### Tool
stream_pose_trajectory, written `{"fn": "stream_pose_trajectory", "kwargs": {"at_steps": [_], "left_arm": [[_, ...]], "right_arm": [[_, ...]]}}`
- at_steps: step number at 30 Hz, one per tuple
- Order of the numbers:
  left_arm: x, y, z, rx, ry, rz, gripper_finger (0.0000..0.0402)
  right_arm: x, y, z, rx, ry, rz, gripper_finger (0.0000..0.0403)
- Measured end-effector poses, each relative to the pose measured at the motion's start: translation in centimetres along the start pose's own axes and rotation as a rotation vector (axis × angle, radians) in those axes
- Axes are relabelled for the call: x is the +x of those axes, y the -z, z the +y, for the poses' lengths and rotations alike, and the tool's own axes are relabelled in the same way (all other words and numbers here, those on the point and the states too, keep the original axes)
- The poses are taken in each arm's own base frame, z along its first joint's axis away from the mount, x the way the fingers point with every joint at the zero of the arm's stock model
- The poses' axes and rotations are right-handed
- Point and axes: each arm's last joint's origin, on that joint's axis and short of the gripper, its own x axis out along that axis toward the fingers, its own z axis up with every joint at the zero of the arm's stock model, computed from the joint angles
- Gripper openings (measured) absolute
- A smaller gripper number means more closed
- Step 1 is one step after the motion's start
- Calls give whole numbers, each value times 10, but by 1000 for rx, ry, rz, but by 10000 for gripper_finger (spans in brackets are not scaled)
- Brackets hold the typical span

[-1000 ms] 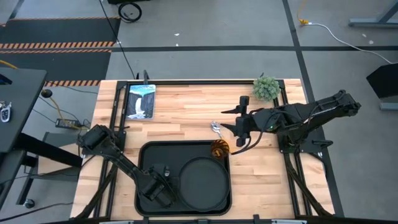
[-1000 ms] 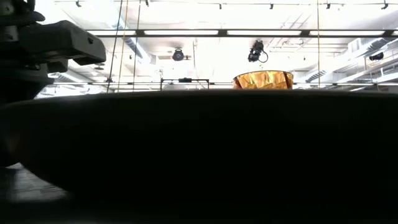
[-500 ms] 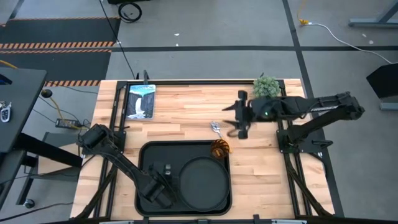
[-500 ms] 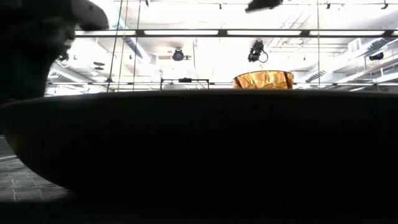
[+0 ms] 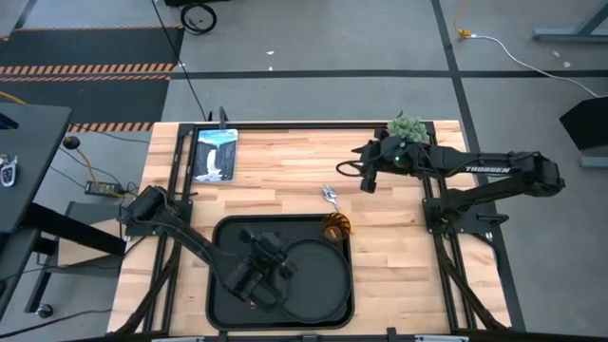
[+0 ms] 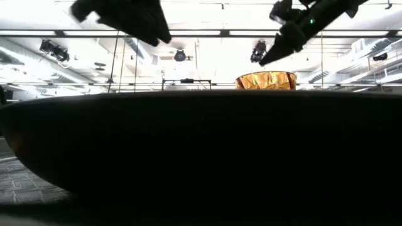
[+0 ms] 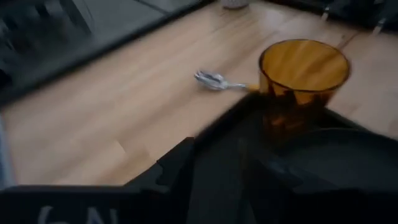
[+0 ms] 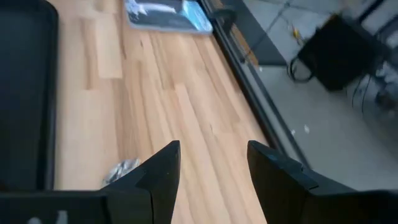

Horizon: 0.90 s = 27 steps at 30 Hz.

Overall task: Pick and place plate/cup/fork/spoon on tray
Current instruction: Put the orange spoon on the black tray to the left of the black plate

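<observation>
The black tray [image 5: 228,237] lies at the table's near middle. The round black plate [image 5: 318,280] lies in its right half. The amber cup [image 5: 334,226] stands upright in the tray's far right corner and also shows in the left wrist view [image 7: 303,68]. A spoon [image 5: 330,196] lies on the wood just beyond the tray; its silver bowl [image 7: 211,79] points away from the cup. The fork does not show plainly. My left gripper [image 5: 275,253] hangs open and empty above the tray. My right gripper [image 5: 365,180] is open and empty, raised above the table to the right of the spoon.
A small green plant [image 5: 407,133] stands at the far right, close to my right arm. A picture card [image 5: 215,154] lies at the far left. Bare wood lies between them and beside the tray. In the low view the plate's dark rim [image 6: 201,157] hides most of the table.
My right gripper has drawn back from beside the cup toward the table's far edge and risen, staying open. My left gripper has lifted from the tray's left part and moved right, toward the plate. The cup, plate and spoon have stayed in place.
</observation>
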Motion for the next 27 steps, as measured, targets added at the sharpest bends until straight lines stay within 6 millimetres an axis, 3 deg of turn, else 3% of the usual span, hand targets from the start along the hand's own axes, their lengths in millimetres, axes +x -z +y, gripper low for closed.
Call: {"fn": "stream_pose_trajectory", "kwargs": {"at_steps": [10,19,27], "left_arm": [[37,-20,8,389,-97,21,135],[47,-24,28,494,-217,72,135],[43,-23,33,511,-246,78,135]], "right_arm": [[10,51,12,168,1,263,194],[11,100,65,233,-133,324,194],[1,113,114,133,-145,177,194]]}}
